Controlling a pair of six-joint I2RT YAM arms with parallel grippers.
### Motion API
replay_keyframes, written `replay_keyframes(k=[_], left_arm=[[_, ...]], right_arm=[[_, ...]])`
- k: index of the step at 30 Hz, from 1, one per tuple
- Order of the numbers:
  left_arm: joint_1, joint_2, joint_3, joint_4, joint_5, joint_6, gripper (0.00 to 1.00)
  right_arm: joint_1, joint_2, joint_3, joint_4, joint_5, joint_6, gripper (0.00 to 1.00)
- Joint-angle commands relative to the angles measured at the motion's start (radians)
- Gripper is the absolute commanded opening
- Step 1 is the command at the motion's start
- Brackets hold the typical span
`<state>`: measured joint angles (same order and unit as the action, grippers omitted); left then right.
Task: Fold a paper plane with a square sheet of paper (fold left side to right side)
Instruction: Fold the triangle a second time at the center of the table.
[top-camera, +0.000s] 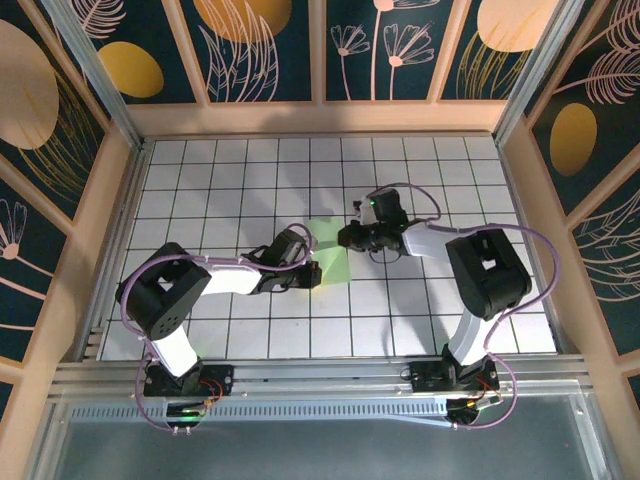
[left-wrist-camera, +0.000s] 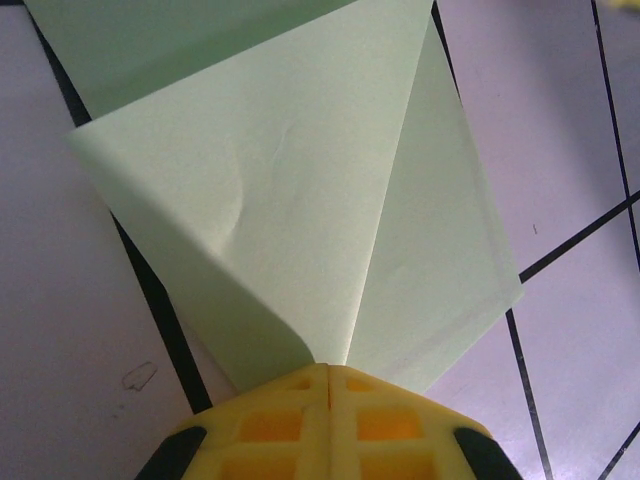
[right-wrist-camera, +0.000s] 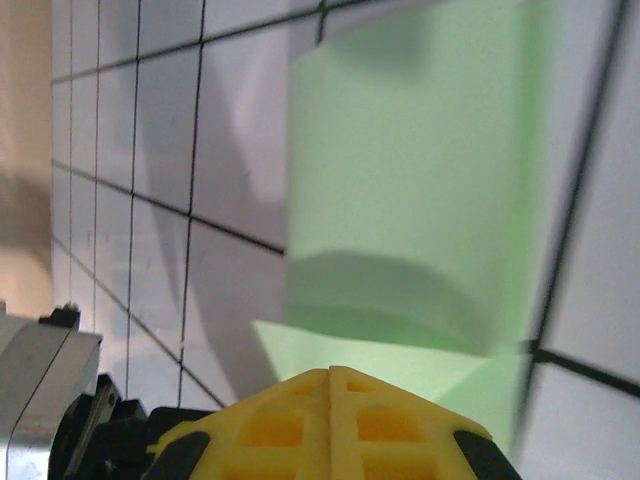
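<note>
The thin, pale mint-green sheet of paper (top-camera: 331, 252) lies on the white, black-gridded tabletop (top-camera: 200, 180). One flap is raised and bowed over the flat layer beneath it, so the left-to-right fold looks to be partly done and not yet creased.

The left fingers (left-wrist-camera: 345, 385) (yellow, lattice-moulded plastic) sit at the sheet's near-left corner, clenched with no gap between them. The curling flap and the flat layer both run to a point at their seam. That suggests the corner is pinched there, which would explain why the flap stands off the tabletop instead of lying slack.

The right fingers (right-wrist-camera: 345, 385), of the same yellow plastic, are at the sheet's far-right side and are likewise clenched. A pale corner of the sheet slips under their tips, probably to pin the lower layer against sliding. Whether they actually press on it cannot be told.
</note>
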<state>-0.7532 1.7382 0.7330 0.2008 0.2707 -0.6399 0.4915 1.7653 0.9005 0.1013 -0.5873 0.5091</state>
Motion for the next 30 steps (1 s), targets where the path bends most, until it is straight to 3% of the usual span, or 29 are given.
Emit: replay_keyframes(k=[1,9,19,30], left_arm=[[-0.009,0.044,-0.004,-0.107,-0.024,0.029,0.00],[-0.009,0.034,0.002,-0.104,-0.017,0.027,0.00],[-0.005,-0.081,0.075,-0.101,0.064,-0.047,0.04],[-0.004,-0.035,0.031,-0.048,0.147,-0.129,0.02]], right_arm=[[0.042,0.057,0.000,0.057,-0.048,0.049,0.00],[0.073,0.154,0.029,0.063,-0.054,0.082,0.00],[0.073,0.194,0.021,-0.060,-0.005,0.057,0.00],[0.073,0.198,0.010,-0.061,-0.002,0.062,0.00]])
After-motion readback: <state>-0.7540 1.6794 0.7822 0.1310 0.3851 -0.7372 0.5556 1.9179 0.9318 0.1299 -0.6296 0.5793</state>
